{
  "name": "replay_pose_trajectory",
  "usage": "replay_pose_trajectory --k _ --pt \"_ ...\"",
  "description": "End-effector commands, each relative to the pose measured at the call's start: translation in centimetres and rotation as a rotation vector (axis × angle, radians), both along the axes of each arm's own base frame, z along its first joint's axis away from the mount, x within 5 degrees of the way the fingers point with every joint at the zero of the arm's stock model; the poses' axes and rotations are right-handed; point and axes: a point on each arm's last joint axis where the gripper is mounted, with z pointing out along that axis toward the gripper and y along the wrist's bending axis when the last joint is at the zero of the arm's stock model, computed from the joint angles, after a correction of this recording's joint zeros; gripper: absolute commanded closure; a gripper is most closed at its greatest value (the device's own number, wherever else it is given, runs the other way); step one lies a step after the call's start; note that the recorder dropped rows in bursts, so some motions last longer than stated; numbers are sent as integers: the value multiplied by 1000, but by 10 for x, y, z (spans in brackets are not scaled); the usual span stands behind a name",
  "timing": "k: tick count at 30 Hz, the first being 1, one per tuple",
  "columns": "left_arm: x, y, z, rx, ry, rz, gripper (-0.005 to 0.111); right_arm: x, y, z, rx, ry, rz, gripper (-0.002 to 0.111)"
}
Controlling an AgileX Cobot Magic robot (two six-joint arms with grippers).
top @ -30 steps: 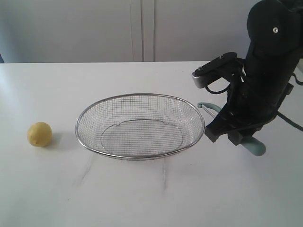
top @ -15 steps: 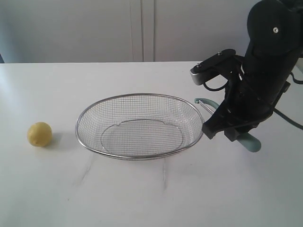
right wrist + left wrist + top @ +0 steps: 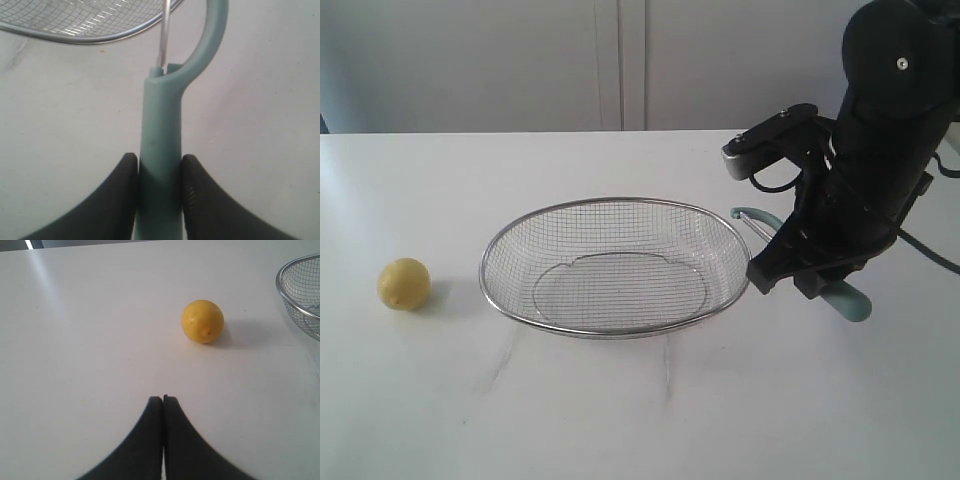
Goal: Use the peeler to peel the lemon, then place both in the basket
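Note:
A small yellow lemon [image 3: 404,284] lies alone on the white table, left of the wire-mesh basket [image 3: 615,200]. The left wrist view shows the lemon [image 3: 202,321] ahead of my left gripper [image 3: 163,399], which is shut on nothing and stands well short of it. The left arm itself is outside the exterior view. My right gripper [image 3: 160,162] is shut on the teal-green handle of the peeler [image 3: 161,130]. The peeler's looped head [image 3: 752,219] points at the basket's right rim [image 3: 100,37], and its handle end [image 3: 850,303] sticks out below the black right arm.
The white table [image 3: 640,410] carries nothing else. A pale wall with a vertical panel seam [image 3: 620,60] stands behind it. The right arm's black body [image 3: 870,150] towers over the table's right side, next to the basket.
Over the last second the right arm lifted slightly and shifted left with the peeler; in the last half second it held still. The lemon and the basket have not moved.

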Motion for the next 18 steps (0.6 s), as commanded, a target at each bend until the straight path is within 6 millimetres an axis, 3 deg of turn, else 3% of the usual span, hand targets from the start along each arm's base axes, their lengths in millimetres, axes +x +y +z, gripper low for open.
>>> replay_pose_trajectory --k 1,9,18 --pt "1 0 2 -3 -33 1 107 0 -2 2 5 -13 0 108" --pt "5 2 33 -17 -374 22 107 0 -2 2 5 -13 0 108" --pt "5 2 36 -18 -414 24 107 0 -2 2 5 -13 0 108"
